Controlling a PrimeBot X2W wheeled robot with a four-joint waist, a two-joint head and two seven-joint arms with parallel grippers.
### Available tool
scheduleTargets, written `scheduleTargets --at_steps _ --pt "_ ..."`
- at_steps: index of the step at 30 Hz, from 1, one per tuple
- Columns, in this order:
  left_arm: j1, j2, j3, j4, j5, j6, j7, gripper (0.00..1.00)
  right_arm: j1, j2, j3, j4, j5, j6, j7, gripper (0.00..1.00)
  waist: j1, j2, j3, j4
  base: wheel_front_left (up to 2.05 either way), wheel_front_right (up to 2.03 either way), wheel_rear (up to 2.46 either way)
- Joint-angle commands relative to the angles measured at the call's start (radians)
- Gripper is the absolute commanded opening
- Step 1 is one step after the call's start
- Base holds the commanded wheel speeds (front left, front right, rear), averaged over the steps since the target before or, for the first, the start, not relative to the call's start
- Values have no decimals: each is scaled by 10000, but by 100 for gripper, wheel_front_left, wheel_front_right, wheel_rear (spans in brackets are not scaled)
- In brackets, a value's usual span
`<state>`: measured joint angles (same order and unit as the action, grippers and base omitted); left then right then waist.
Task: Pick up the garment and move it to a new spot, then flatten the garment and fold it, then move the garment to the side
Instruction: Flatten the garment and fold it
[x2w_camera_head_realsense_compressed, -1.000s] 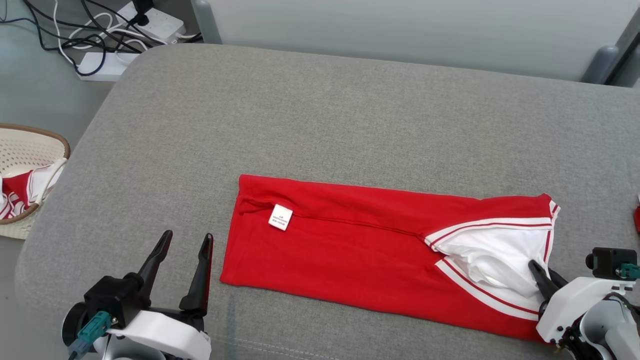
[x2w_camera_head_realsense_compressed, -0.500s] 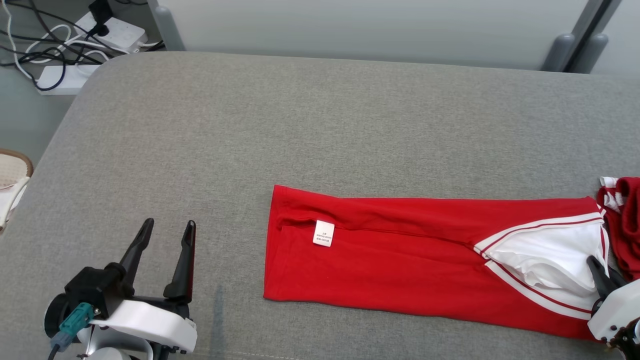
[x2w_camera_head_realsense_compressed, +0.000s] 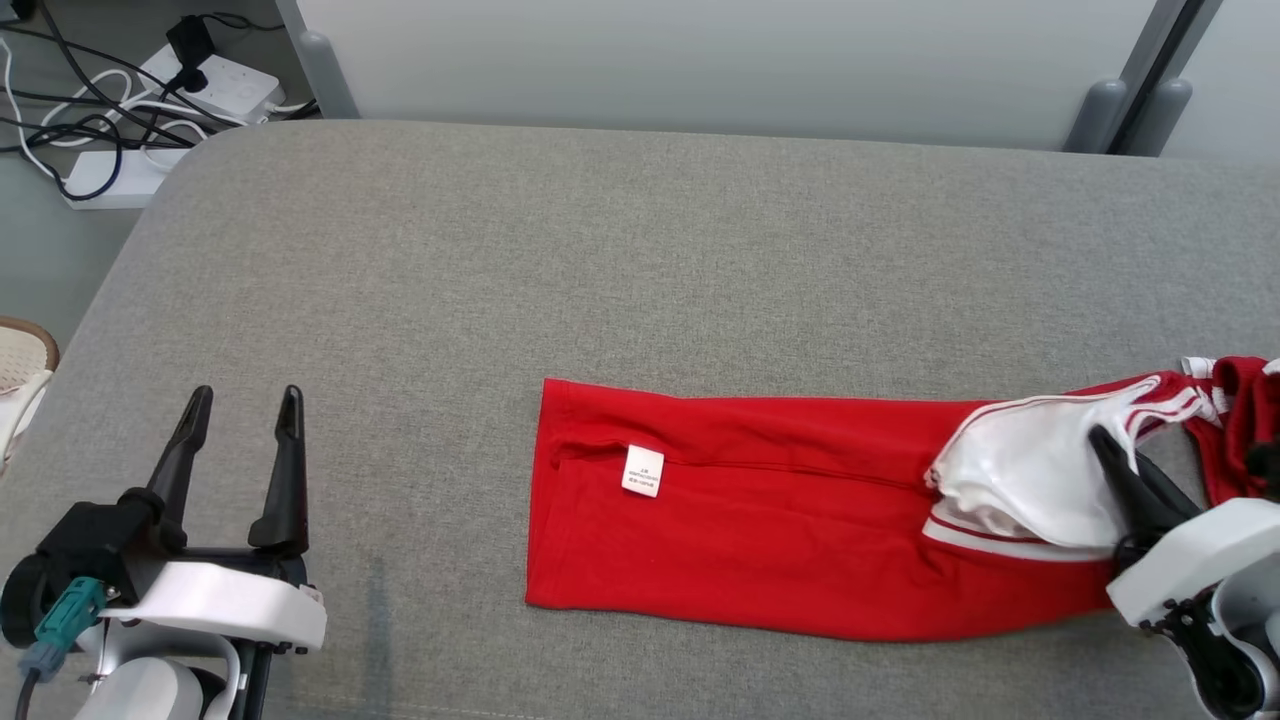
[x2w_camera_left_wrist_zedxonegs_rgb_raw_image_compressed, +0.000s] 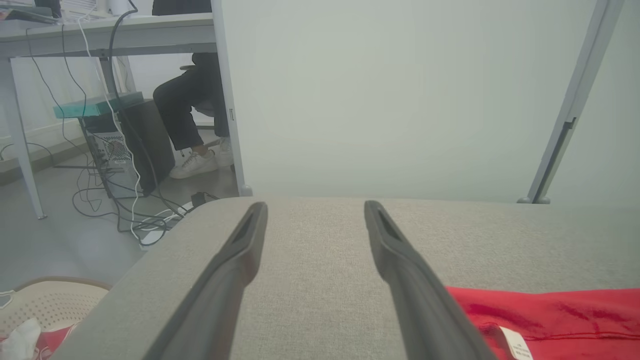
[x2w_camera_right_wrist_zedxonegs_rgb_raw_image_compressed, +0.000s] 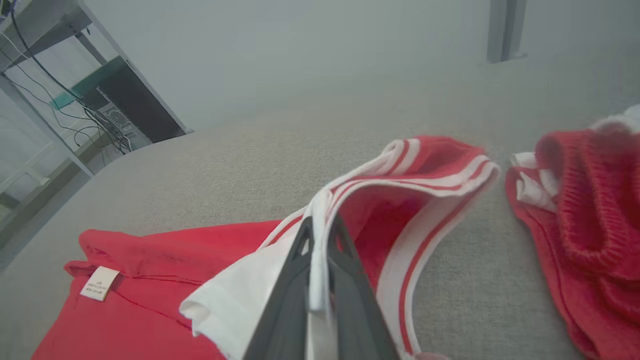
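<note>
Garment (x2w_camera_head_realsense_compressed: 760, 520), red, folded into a long strip, on grey cushion (x2w_camera_head_realsense_compressed: 640, 250) from centre to right. Right gripper (x2w_camera_head_realsense_compressed: 1100, 435) pinched tight on its white striped end, raised off the surface. Left gripper (x2w_camera_head_realsense_compressed: 245, 395) at near left, spread wide, empty. Another red cloth (x2w_camera_head_realsense_compressed: 1245, 420) at right edge.

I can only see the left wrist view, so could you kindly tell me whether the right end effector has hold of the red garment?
Observer: Yes, the right end effector is shut on the white striped edge of the red garment, and that end is raised off the grey cushion.
Operator: Thank you. Does anything lie near that end?
Observer: A second red ribbed garment lies bunched on the cushion just right of it.
Operator: And how does the rest of the garment lie?
Observer: Flat, as a long narrow band running left to right in the head view.
</note>
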<state>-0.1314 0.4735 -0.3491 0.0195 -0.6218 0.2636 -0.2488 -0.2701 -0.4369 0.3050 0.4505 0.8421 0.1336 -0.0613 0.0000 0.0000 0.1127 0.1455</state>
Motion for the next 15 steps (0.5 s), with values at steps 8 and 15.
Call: scheduleTargets --at_steps 8,15 --pt "-112 -86 1016 50 857 -551 -129 100 259 642 425 -3167 -319 -29 1093 0 0 0 -190 210 0 0 0" --pt "-295 -538 912 308 1197 -1049 -129 100 -570 2271 1285 -2934 -1253 -29 1913 0 0 0 -231 649 0 0 0"
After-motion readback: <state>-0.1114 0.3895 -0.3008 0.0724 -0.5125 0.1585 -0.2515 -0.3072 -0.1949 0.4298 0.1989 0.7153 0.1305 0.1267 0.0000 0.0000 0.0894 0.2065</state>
